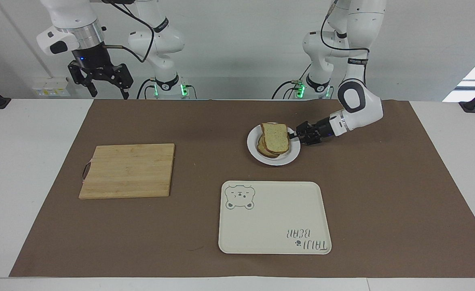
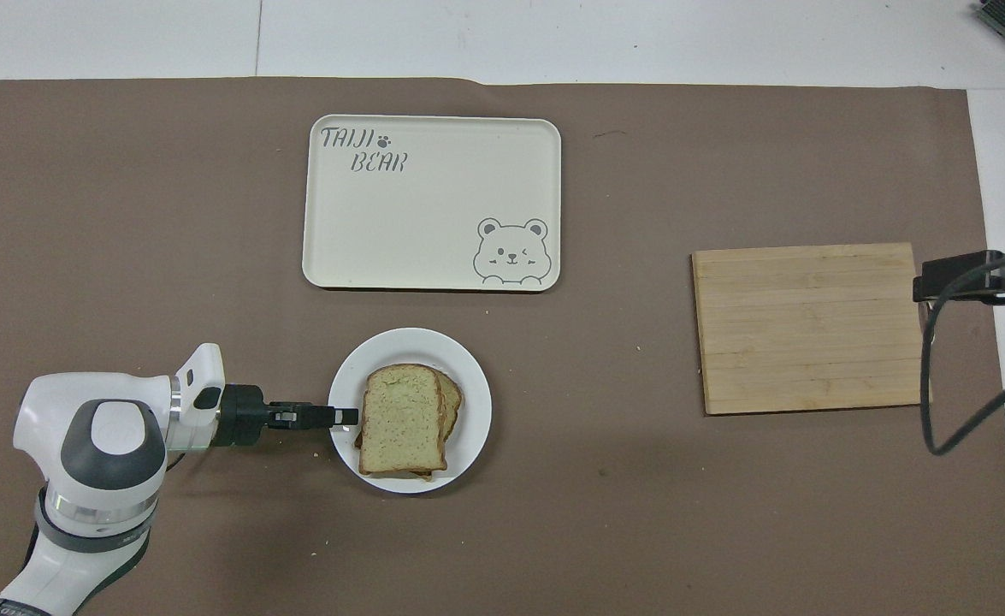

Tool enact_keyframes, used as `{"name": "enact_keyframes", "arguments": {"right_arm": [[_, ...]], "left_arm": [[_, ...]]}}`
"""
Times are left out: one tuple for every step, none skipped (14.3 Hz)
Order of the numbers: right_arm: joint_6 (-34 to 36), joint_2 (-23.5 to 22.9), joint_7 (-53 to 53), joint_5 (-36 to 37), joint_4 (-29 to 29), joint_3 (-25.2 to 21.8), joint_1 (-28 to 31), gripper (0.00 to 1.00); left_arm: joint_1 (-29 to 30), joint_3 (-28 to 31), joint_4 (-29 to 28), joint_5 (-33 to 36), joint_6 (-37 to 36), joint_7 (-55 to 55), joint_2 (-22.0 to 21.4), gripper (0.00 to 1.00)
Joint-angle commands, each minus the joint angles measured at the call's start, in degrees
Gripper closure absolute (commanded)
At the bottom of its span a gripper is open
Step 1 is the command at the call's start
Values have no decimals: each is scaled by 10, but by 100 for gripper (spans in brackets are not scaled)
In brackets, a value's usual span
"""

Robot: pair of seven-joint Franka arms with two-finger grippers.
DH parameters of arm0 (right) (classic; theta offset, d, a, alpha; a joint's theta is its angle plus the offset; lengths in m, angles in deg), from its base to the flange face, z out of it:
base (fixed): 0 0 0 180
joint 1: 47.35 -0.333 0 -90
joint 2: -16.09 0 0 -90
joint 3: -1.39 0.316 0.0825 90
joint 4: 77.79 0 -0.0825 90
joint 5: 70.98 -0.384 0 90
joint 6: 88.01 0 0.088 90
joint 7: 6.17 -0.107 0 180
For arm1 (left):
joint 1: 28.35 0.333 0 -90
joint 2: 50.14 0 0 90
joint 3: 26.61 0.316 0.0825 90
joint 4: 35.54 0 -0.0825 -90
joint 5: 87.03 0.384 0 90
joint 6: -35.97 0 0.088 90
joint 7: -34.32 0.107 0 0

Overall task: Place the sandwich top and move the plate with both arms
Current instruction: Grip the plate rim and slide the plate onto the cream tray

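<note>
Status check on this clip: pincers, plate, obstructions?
Left pincer at the plate rim, grip unclear. Right pincer open, raised, waiting at the right arm's end. Sandwich top on the stack. Nothing blocking the tray.

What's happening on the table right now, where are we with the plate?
The sandwich top already lies on the stacked slices on the plate. The left gripper is low at the plate's rim on the left arm's end, its fingers still closing at that rim. The right gripper hangs open, high over the table edge at its own end, waiting. The plate has not reached the cream tray, which lies farther from the robots. The wooden cutting board sits bare toward the right arm's end.
</note>
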Motion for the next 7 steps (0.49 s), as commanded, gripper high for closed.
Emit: {"name": "enact_keyframes", "arguments": {"right_arm": [[14,-4,13,0,12,3,5,0],[15,-3,14,0,12,3,4,0],[15,-3,13,1,11,3,5,0],[15,-4,13,1,12,2,5,0],[15,-3,13,1,12,2,5,0],[15,-3,13,1,11,2,5,0],[16,-3,13,2,11,2,5,0]], "left_arm": [[-14,7,-16,-17,12,13,1,81],[-9,7,-15,-18,11,11,2,100],[-7,7,-14,-18,9,10,3,100],[-6,7,-12,-21,4,9,3,100],[-4,8,-9,-22,0,7,4,100],[2,8,-4,-24,-6,6,5,100],[9,8,4,-25,-19,0,10,100]]}}
